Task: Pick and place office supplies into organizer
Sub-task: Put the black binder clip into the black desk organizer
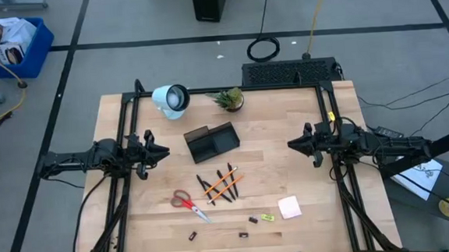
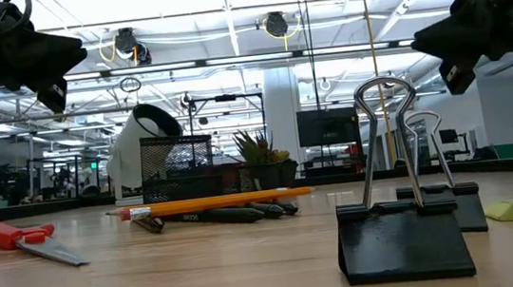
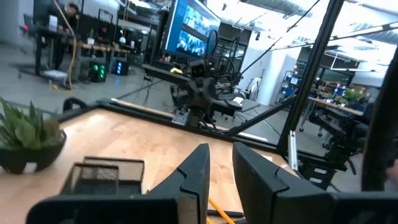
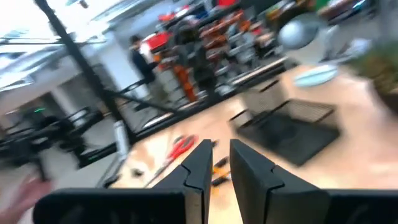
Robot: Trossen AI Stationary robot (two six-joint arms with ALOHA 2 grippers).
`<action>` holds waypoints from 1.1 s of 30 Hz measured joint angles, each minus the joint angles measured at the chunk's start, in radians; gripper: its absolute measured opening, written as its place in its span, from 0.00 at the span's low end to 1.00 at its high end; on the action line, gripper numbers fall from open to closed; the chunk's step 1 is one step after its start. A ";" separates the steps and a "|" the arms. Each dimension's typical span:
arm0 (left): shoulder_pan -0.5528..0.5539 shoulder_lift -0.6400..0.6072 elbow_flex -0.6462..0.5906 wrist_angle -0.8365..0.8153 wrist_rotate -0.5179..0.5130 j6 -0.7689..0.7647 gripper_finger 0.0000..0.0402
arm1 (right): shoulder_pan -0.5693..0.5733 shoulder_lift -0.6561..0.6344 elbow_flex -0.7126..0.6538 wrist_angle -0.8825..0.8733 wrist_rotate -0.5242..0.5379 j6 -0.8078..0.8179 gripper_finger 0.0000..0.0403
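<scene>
The left gripper (image 1: 164,151) at nine o'clock and the right gripper (image 1: 292,144) at three o'clock hover over the desk (image 1: 306,180), fingers slightly parted, empty. The organizer (image 1: 211,142) sits centre; pens (image 1: 222,184) and scissors (image 1: 190,204) lie toward six o'clock.

Both arms are dark, nearly black, built of slim tube sections joined by chunkier blocky joints. Seen from above, the left arm (image 1: 94,157) on the frame's left and the right arm (image 1: 366,139) on the frame's right each taper to a pointed end. Black cables trail from each arm's base toward the lower edge of the frame. A small yellow mark shows on the right arm near its wrist. In the wrist views the fingers (image 3: 196,177) are matte black, flat-sided wedges with angular, bevelled edges (image 4: 198,168).
</scene>
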 joint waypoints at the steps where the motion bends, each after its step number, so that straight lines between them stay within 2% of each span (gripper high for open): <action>1: 0.000 0.000 0.000 0.016 -0.013 0.027 0.18 | 0.017 0.017 0.000 0.029 -0.012 0.016 0.12; 5: 0.000 0.000 0.000 0.048 -0.045 0.064 0.18 | 0.132 0.105 0.000 0.165 -0.013 0.030 0.11; 10: 0.000 0.000 0.000 0.073 -0.046 -0.004 0.18 | 0.314 0.294 0.000 0.483 0.139 -0.071 0.06; 14: 0.000 0.000 0.000 0.104 -0.058 0.003 0.18 | 0.431 0.483 0.042 0.691 0.184 -0.155 0.03; 17: 0.000 0.000 0.000 0.154 -0.100 0.057 0.18 | 0.517 0.644 0.103 0.698 0.238 -0.164 0.02; 20: 0.000 0.000 0.000 0.191 -0.107 0.051 0.18 | 0.622 0.828 0.200 0.715 0.369 -0.182 0.02; 26: 0.000 0.000 0.000 0.196 -0.092 0.030 0.18 | 0.804 1.158 0.513 0.671 0.569 -0.295 0.02; 30: 0.000 0.002 0.000 0.209 -0.114 0.039 0.18 | 0.895 1.337 0.732 0.458 0.804 -0.351 0.00; 33: 0.000 0.001 0.000 0.240 -0.126 0.004 0.18 | 0.938 1.442 0.847 0.345 0.996 -0.341 0.00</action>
